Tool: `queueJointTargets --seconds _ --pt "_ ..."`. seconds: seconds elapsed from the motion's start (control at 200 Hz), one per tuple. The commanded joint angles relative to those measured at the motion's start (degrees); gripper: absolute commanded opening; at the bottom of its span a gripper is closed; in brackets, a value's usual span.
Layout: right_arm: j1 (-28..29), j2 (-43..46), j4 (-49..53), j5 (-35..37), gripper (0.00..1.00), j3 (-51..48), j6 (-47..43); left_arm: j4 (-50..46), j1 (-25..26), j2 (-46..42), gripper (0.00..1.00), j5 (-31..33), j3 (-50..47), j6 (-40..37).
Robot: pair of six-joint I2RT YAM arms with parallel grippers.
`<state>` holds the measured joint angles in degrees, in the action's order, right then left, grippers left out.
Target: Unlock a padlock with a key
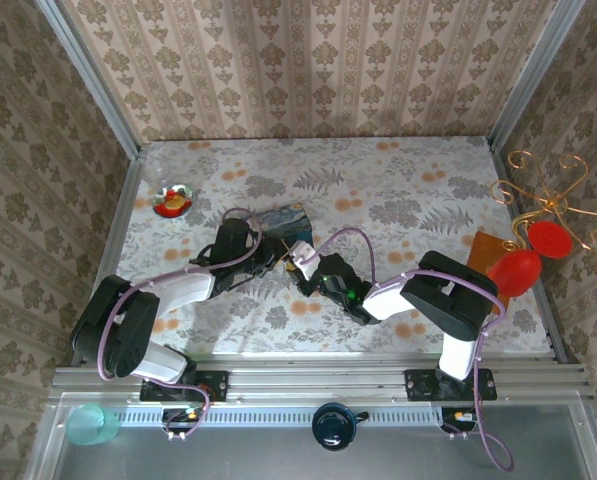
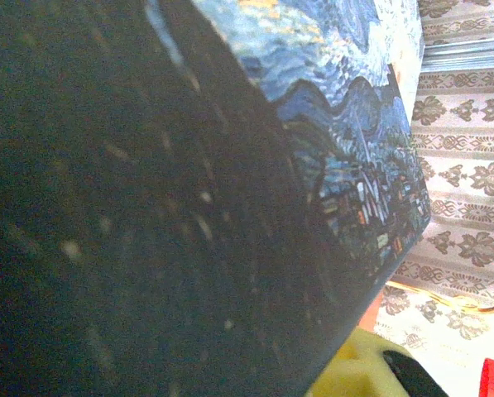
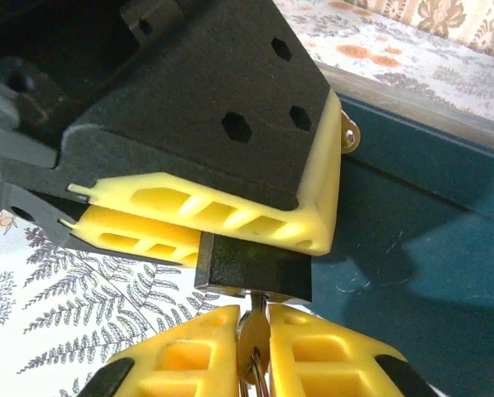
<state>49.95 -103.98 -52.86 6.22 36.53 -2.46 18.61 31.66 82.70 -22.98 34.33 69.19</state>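
- The top camera sits high above and behind the arm bases. It faces the back wall and sees the whole table [image 1: 428, 190] from far.
- The left wrist camera is almost against the blue box [image 2: 346, 149] and looks along its dark side toward the wall.
- The right wrist camera looks forward over the right gripper [image 3: 253, 364], very near the key [image 3: 251, 327] and the padlock [image 3: 255, 269].
- All three views share the blue box.

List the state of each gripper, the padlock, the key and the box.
left gripper: shut on padlock.
right gripper: shut on key.
key: pinched upright, tip at the padlock's underside.
padlock: clamped; shackle hidden, so locked or not unclear.
box: lid looks down.
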Motion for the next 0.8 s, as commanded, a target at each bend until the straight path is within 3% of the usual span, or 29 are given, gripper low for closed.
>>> queueJointTargets --seconds 0.0,0.24,0.405,0.65,0.795 --pt "0.1 1.7 3.1 2.2 0.11 2.7 8.4 0.5 0.8 0.5 0.01 -0.2 -0.3 -1.3" --pt "0.2 3.2 6.1 -2.3 0.07 1.5 29.0 -0.1 1.1 3.0 0.03 1.0 0.5 -2.3" --pt "0.1 2.6 8.1 -5.1 0.08 1.0 34.9 -3.1 1.5 4.5 0.03 3.6 2.2 -5.0" --pt "-2.0 4.7 13.4 -8.4 0.31 0.3 36.1 -8.6 2.0 5.7 0.03 11.9 4.3 -16.1" --pt "-4.3 6.8 18.2 -8.7 0.35 -0.2 37.7 -11.6 2.5 6.5 0.04 15.0 5.0 -19.4"
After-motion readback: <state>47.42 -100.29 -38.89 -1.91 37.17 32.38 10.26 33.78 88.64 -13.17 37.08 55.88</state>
